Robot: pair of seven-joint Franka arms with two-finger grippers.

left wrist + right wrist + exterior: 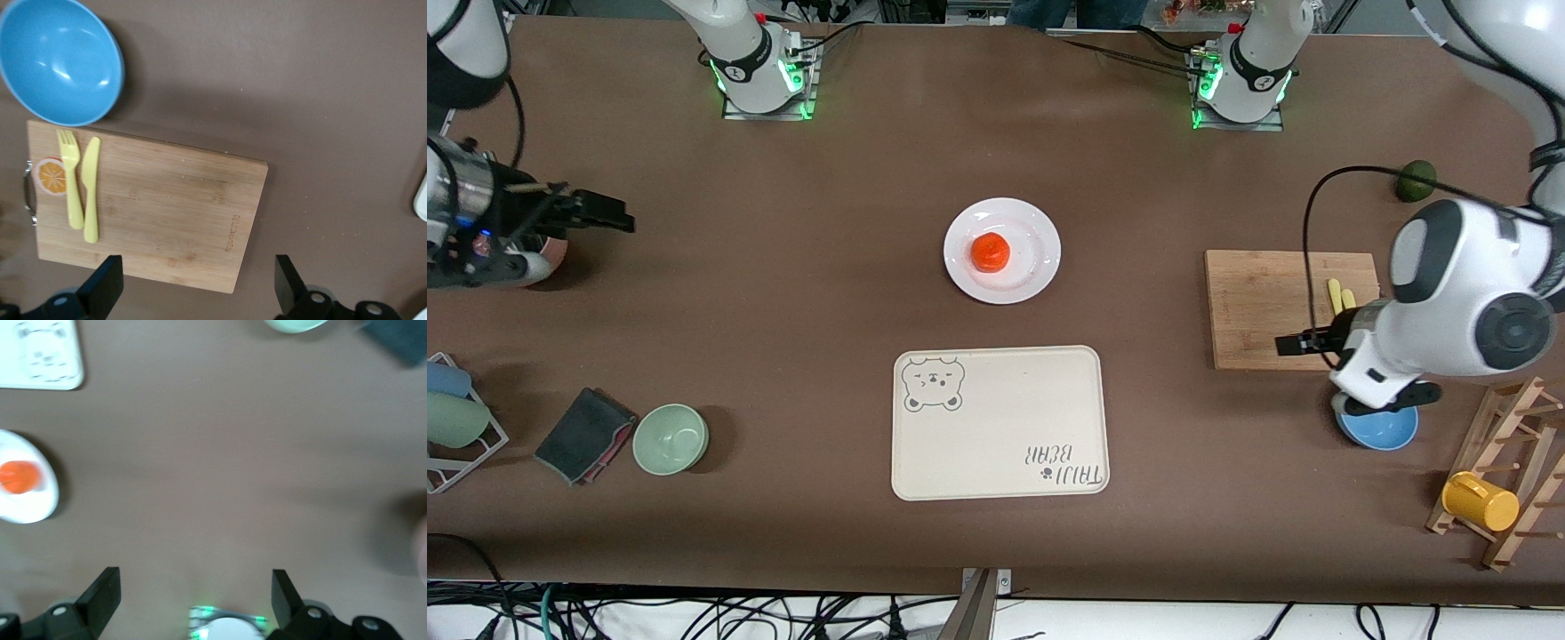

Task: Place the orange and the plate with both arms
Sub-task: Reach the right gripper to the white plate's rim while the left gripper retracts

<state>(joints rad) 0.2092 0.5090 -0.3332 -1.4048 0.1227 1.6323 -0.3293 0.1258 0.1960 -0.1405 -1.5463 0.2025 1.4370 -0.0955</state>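
Orange (990,252) sits on white plate (1040,253) mid-table. Left gripper (193,283) hangs over cutting board (1258,302), right gripper (193,600) over table's right-arm end; both gape wide, empty.

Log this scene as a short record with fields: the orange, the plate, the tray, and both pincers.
orange: on the plate
plate: mid-table, farther from the front camera than the tray
tray: bear print, nothing on it
left pincer: open, over the cutting board
right pincer: open, holds nothing, at the right arm's end of the table
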